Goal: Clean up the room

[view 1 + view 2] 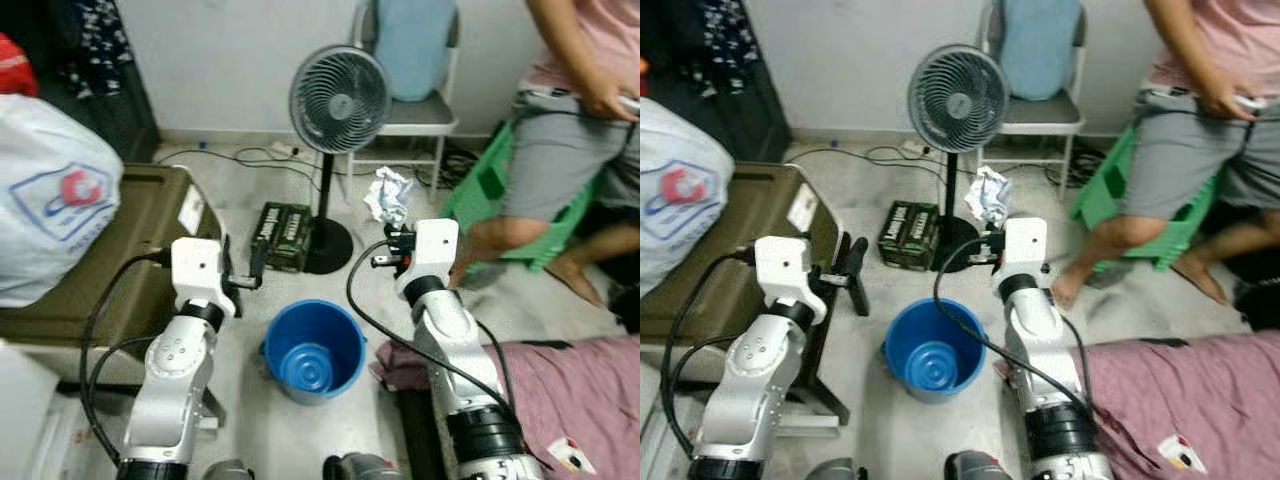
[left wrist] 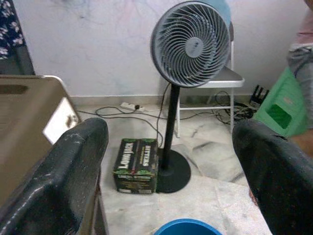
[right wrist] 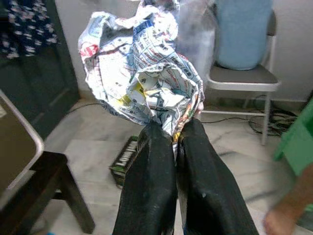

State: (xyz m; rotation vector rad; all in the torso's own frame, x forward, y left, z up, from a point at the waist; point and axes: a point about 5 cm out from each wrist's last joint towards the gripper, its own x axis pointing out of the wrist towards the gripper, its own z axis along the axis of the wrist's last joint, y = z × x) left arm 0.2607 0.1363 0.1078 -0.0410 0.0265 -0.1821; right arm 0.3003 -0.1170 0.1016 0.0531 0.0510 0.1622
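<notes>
Here the right gripper (image 3: pixel 175 128) pinches a crumpled newspaper wad (image 3: pixel 146 73), presumably bound for the round blue plastic bucket (image 1: pixel 314 350); the left gripper (image 2: pixel 171 161) hangs spread, holding nothing.

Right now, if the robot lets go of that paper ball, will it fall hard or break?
Probably neither. The paper ball is crumpled newspaper, so it likely weighs little and would drop softly. The right gripper holds it by one pinched edge, which suggests it is light. It looks squashy, so it may dent rather than break, and barely roll.

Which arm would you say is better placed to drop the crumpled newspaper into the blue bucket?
Right: the right gripper already pinches the crumpled newspaper, just beyond the blue bucket. The left gripper is open.
</notes>
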